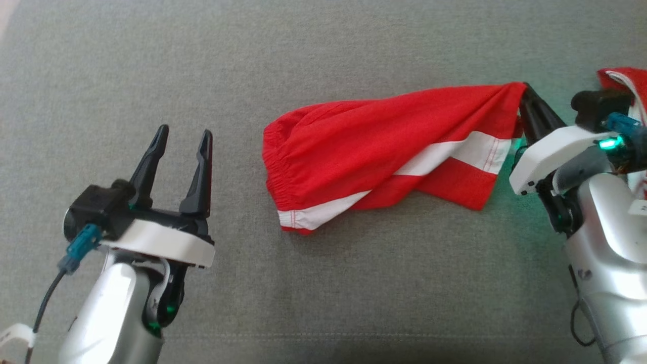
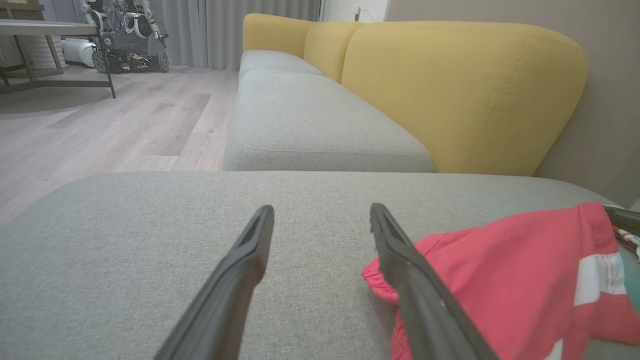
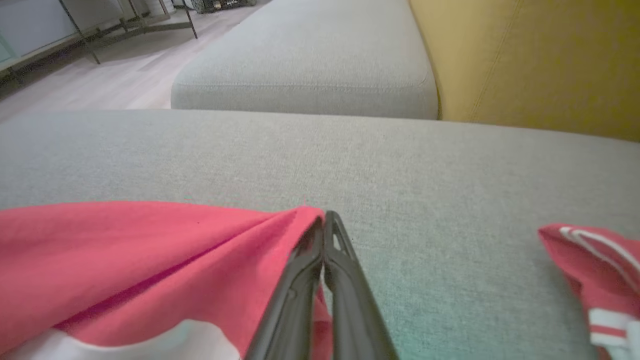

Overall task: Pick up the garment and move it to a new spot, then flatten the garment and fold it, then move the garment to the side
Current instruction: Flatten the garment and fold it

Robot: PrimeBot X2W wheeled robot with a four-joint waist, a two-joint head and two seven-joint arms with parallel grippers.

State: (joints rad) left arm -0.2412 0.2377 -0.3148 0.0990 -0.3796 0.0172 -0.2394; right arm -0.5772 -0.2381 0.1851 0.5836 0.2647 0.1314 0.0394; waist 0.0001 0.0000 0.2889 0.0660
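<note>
Left gripper (image 1: 184,132) is hovering nearest, jaws spread wide and holding nothing, pointing past the gathered waistband end of the garment (image 1: 384,146), which is lying just to its right. Right gripper (image 1: 526,93) is pinching the opposite end, jaws closed tight on cloth. Its long axis is running crosswise between both arms on the grey sofa cushion (image 1: 151,60). Another red cloth (image 1: 624,81) is lying beyond the right arm, and nothing is blocking the way.

garment (image 1: 384,131): soft matt cloth | cushion (image 1: 151,60): rough woven fabric | floor (image 2: 100,125): wood
</note>
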